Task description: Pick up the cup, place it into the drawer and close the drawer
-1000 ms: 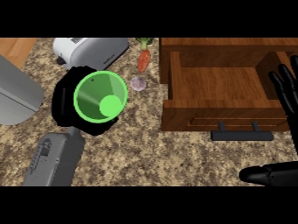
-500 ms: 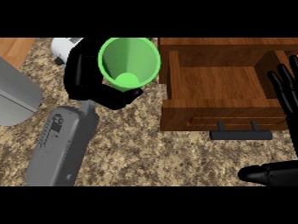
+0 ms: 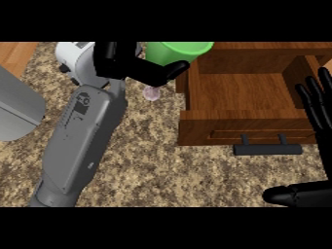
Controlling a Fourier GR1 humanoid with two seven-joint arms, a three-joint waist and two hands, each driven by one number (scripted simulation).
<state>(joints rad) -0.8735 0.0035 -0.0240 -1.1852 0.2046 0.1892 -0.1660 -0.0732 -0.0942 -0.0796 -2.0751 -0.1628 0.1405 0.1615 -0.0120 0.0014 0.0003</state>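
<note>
Head view. The left hand (image 3: 132, 65), black, is curled round the lower side of the cup (image 3: 181, 48) and holds it at the top of the view. One finger reaches under the cup towards the drawer's far left corner. The grey left forearm (image 3: 79, 141) runs up to it from the lower left.

The cup is bright green with a plain, smooth wall. Only part of its side shows, and the view's top edge cuts off the rest. It sits over the far left corner of the drawer (image 3: 244, 129), at the left wall. Whether it touches the wood cannot be told.

The drawer is brown wood and pulled open, its inside bare. A black bar handle (image 3: 267, 149) sits on its front panel.

The right hand (image 3: 330, 126) rests open at the right edge, fingers straight and pointing up, thumb out to the left.

On the speckled counter (image 3: 168, 175), a small pale pinkish object (image 3: 152, 93) lies just left of the drawer, below the left hand. A white object (image 3: 75, 56) shows behind the hand, and a large grey object (image 3: 3, 107) lies at the left edge.

Compared with half a second ago, the cup's open mouth and its inside no longer face the view. The cup has moved up and to the right, closer to the drawer, and the left forearm reaches further in. The right hand and the drawer are unchanged.
</note>
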